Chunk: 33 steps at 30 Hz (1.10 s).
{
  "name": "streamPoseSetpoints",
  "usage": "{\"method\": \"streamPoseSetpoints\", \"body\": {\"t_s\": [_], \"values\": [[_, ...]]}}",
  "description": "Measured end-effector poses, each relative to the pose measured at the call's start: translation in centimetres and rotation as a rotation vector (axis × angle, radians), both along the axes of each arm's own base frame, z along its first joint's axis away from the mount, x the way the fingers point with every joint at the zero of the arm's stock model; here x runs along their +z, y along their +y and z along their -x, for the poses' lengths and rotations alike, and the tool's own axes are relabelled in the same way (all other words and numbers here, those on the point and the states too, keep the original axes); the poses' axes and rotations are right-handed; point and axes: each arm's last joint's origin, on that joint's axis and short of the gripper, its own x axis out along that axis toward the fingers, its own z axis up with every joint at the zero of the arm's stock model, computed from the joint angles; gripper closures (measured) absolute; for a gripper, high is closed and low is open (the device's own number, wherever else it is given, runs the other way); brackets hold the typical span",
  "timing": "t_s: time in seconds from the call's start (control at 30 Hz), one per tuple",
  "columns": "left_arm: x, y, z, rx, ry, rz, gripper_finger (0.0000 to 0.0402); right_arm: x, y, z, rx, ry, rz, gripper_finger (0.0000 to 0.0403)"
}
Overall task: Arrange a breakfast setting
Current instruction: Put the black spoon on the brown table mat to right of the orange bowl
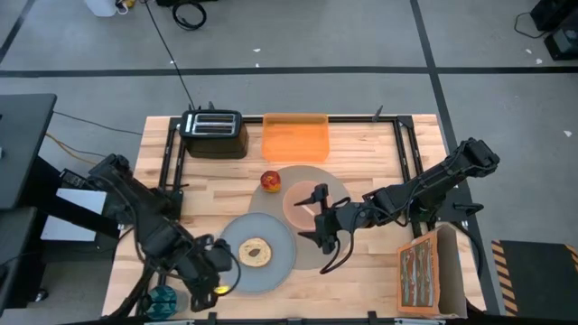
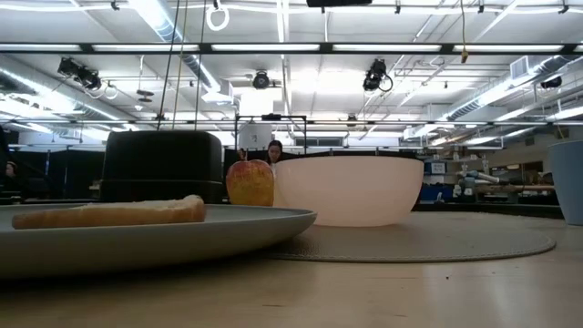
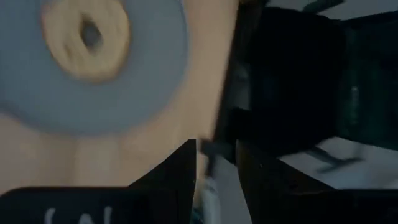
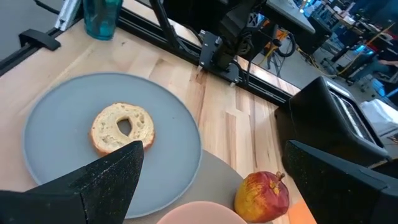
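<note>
Setting is coming together but is not finished. The grey-brown placemat (image 1: 336,194) is lying mid-table; the pink bowl (image 1: 303,206) is sitting on it, the grey plate (image 1: 275,266) is overlapping its near-left edge, and the browned bagel (image 1: 255,252) is lying flat at the plate's centre, hole up. The red apple (image 1: 270,181), red shading to yellow, is standing upright just inside the mat's far-left edge, near the bowl. The blue cup (image 1: 164,299) is waiting at the near-left table corner, apart from the setting; no spoon is showing on the mat. Left gripper (image 1: 213,282) is hovering just left of the plate, between it and the cup; its fingers are a little apart, and I cannot tell whether anything is between them. Right gripper (image 1: 321,217) is hanging over the bowl, jaws spread wide, empty. Judged remaining: cup and spoon placement.
</note>
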Motion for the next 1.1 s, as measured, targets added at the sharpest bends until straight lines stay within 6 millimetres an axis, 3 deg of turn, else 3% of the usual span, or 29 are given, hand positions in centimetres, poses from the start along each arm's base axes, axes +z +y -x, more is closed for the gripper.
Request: {"method": "streamPoseSetpoints", "body": {"t_s": [0.17,0.53,0.87,1.1], "values": [[0.0,-1.1,1.9,0.146,0.227,0.110,0.0280,0.0,0.1,0.0,0.025,0.005,-0.011,0.0004],[-0.5,-1.8,6.5,0.501,0.759,0.059,0.0280,-0.2,0.3,0.1,0.118,0.037,-0.044,0.0004],[-0.4,-3.1,9.1,0.584,0.895,0.020,0.0280,-0.7,-0.2,0.1,0.184,0.104,-0.035,0.0004],[-0.4,-3.5,9.7,0.663,0.921,0.018,0.0280,-0.7,-0.2,0.1,0.236,0.105,0.020,0.0004]]}}
